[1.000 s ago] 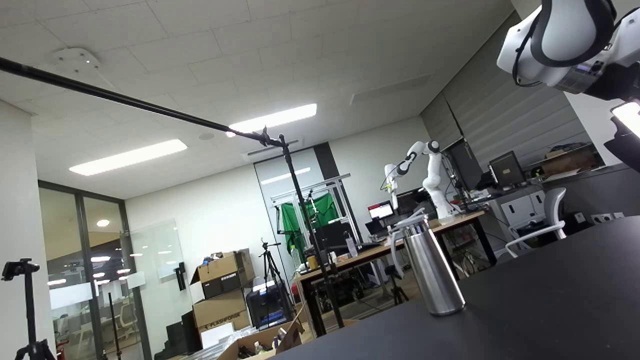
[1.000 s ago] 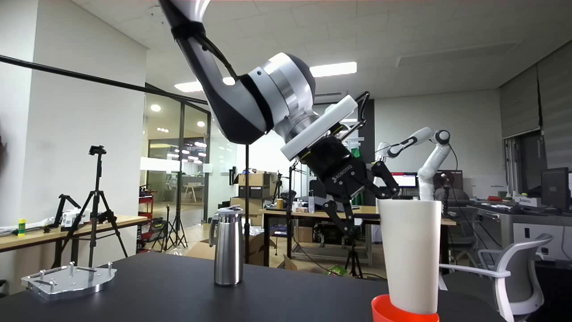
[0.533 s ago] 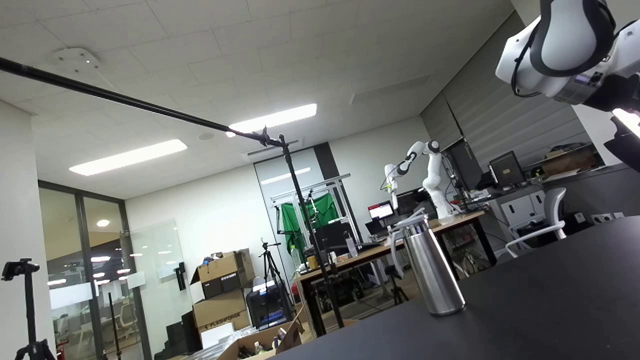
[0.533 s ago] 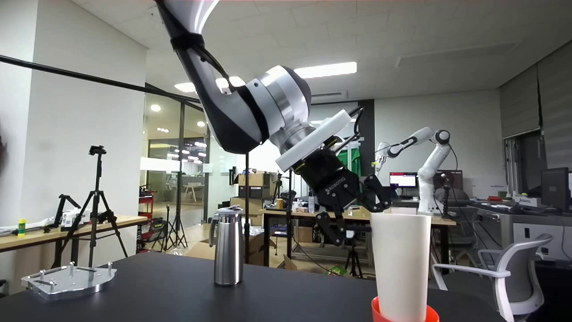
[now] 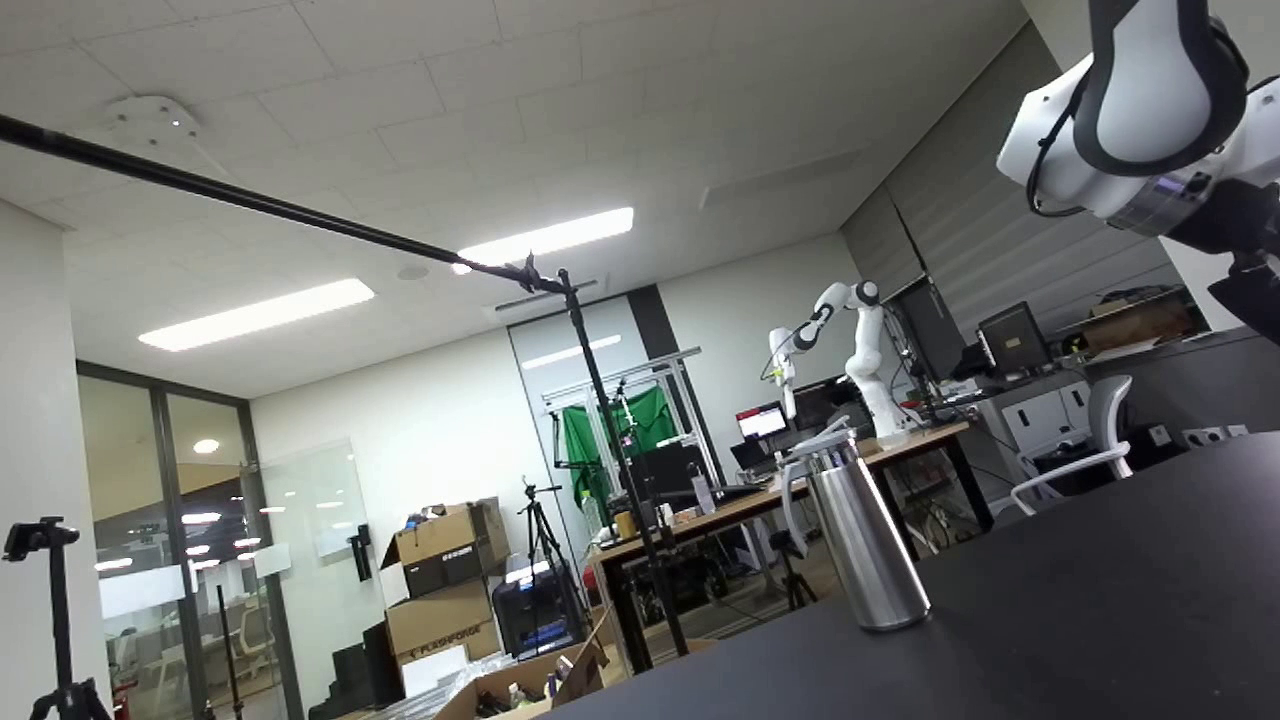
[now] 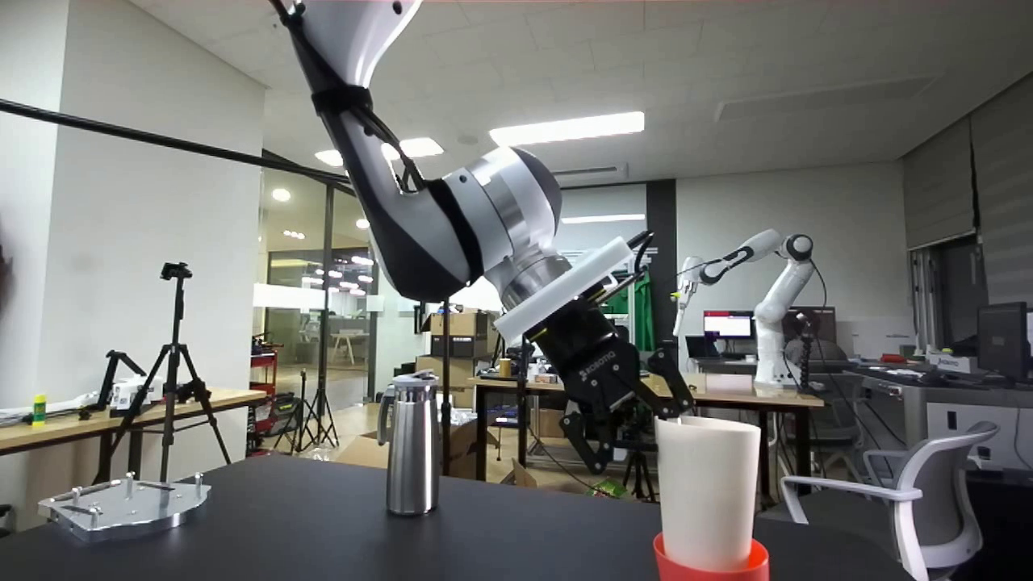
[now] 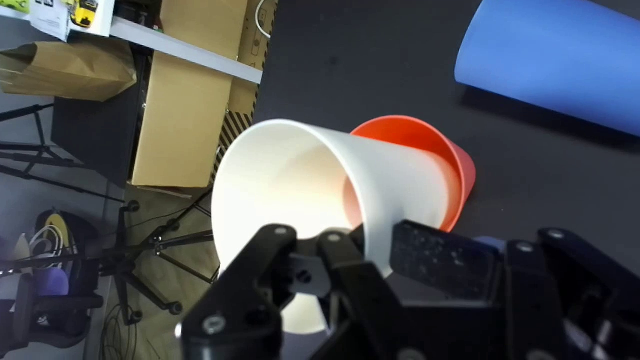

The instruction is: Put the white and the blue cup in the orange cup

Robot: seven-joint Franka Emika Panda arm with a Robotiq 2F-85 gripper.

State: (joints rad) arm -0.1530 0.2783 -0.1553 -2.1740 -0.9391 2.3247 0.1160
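The white cup (image 6: pixel 708 492) stands nearly upright with its lower end inside the orange cup (image 6: pixel 714 565). In the wrist view, the white cup (image 7: pixel 395 165) opens toward me and its base is within the rim of the orange cup (image 7: pixel 465 175). My gripper (image 7: pixel 378 250) is shut on the white cup's rim wall, with a finger inside and a finger outside. In an exterior view the gripper (image 6: pixel 646 436) is at the cup's upper left. The blue cup (image 7: pixel 550 65) runs out of the wrist view at upper right; I cannot tell whether it stands or lies. It is not visible in the exterior views.
A steel jug (image 6: pixel 413 456) stands on the black table (image 6: pixel 323 549), also seen in an exterior view (image 5: pixel 868 540). A metal plate with posts (image 6: pixel 125 510) lies at the table's far left. The table edge runs past cardboard boxes (image 7: pixel 180 115) in the wrist view.
The gripper and white cup have moved down and slightly left together, and the white cup sits deeper in the orange cup. The orange cup has shifted slightly left.
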